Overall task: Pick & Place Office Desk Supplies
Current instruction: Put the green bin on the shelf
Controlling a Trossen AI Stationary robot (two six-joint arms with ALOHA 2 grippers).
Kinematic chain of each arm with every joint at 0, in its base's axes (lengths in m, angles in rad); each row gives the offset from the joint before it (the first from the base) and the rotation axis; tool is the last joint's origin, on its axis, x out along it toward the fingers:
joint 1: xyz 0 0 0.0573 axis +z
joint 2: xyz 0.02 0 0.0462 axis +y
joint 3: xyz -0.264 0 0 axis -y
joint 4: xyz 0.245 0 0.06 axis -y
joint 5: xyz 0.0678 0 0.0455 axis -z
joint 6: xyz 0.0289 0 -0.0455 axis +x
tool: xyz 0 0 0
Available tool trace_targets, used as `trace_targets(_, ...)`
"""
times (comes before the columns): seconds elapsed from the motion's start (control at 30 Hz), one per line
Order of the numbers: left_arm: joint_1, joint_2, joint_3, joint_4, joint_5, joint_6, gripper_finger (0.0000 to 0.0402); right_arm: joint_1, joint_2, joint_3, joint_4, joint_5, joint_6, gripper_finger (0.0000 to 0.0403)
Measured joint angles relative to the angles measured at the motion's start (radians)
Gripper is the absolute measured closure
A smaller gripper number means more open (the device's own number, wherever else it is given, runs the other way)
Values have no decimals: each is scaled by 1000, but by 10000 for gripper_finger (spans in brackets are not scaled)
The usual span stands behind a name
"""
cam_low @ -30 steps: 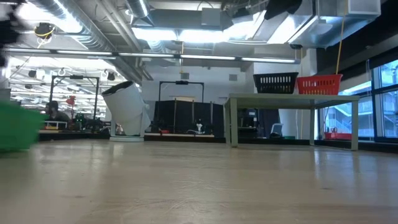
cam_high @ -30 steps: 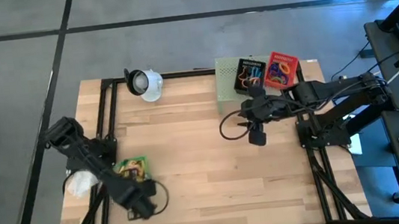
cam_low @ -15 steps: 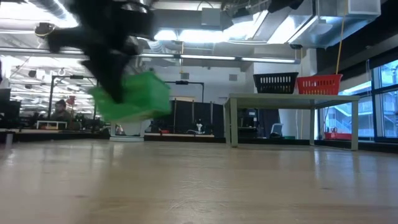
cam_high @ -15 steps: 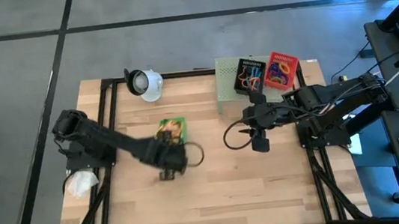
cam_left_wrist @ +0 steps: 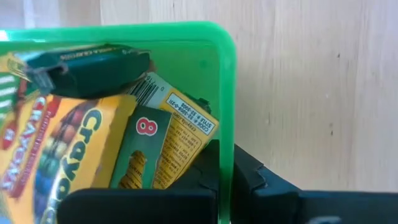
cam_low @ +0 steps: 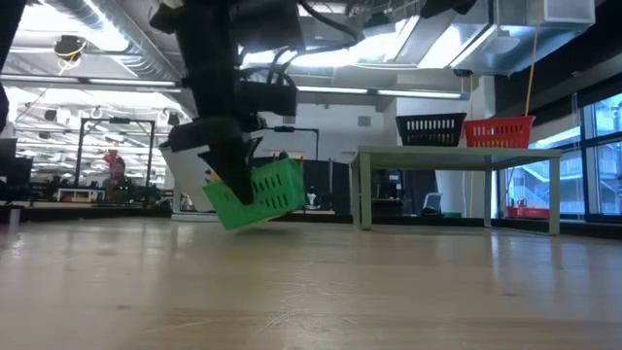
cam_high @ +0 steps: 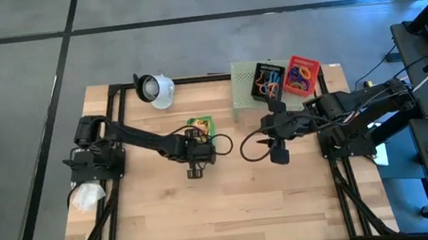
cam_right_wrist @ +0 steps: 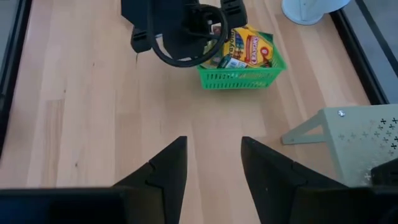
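Crayon boxes (cam_right_wrist: 244, 48), yellow and green cardboard packs with printed lettering, sit packed in a small bright green mesh plastic basket (cam_right_wrist: 241, 78) that the left gripper (cam_high: 195, 156) carries near the middle of the pale wooden tabletop (cam_high: 232, 207); its fingers are pinched tight on the basket's rim, and the left wrist view shows the green rim (cam_left_wrist: 226, 106) running right against the dark finger with the crayon boxes (cam_left_wrist: 93, 149) crowded inside. From table height the basket (cam_low: 255, 194) hangs tilted, one corner lower than the other, clear of the wood, beneath the dark arm. From above, the basket (cam_high: 201, 127) lies just on the far side of the gripper, well apart from the white cup-shaped object with a black opening (cam_high: 154, 89) that stands at the far edge of the table. The right gripper (cam_high: 277, 147) hovers over the table a little to the right of the basket, its two dark fingers (cam_right_wrist: 163, 171) standing part-way apart with nothing between them, pointed toward the basket. Behind it, at the far right corner, the large pale green mesh stand (cam_high: 242, 84) holds a black tray (cam_high: 268, 81) and a red tray (cam_high: 301, 76), each with thin coloured rubber-band loops (cam_high: 300, 78) inside; a corner of that stand (cam_right_wrist: 357, 140) shows in the right wrist view
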Motion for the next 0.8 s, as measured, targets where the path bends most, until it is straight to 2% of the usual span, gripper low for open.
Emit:
trace_targets(0.2,-6,4,12,-1,1,0,393,0,0,0,0,6,0,250)
trace_targets(0.4,-25,4,102,-38,27,0,340,0,0,0,1,6,0,250)
trace_targets(0.63,-49,4,254,-224,19,-28,265,0,34,0,20,6,18,250)
trace_targets(0.8,-68,4,377,-491,19,-128,249,0,103,0,77,6,-6,250)
